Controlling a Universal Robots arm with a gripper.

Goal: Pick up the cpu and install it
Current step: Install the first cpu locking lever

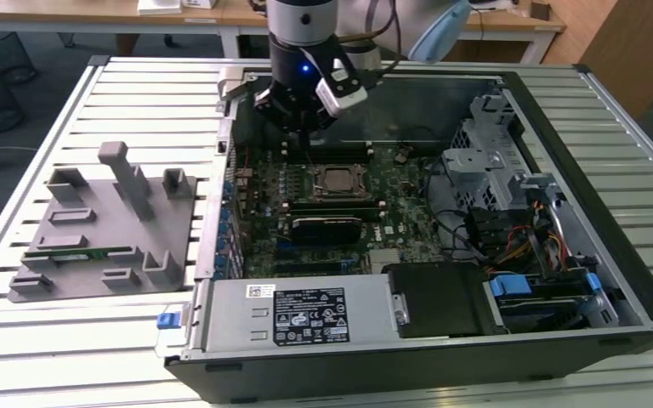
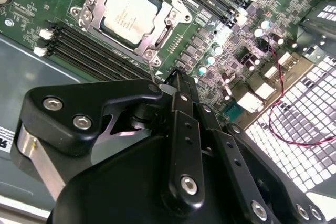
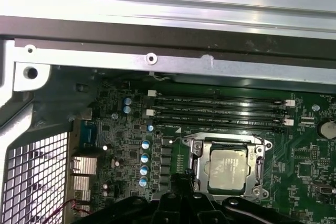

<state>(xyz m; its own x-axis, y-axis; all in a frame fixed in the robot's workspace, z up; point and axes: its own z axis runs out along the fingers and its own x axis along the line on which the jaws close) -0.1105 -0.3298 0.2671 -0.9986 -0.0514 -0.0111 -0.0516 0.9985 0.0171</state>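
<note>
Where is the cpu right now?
The cpu lies in the socket on the motherboard, near the middle of the exterior view, with memory slots alongside.

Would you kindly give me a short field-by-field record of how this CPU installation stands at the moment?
cpu: lying in the socket on the motherboard, silver top up
pincer: above the open computer case, off to one side of the socket, apart from the cpu
grey fixture: on the slatted table, to the exterior view's left of the case
memory stick: green, lying in the grey fixture
</note>
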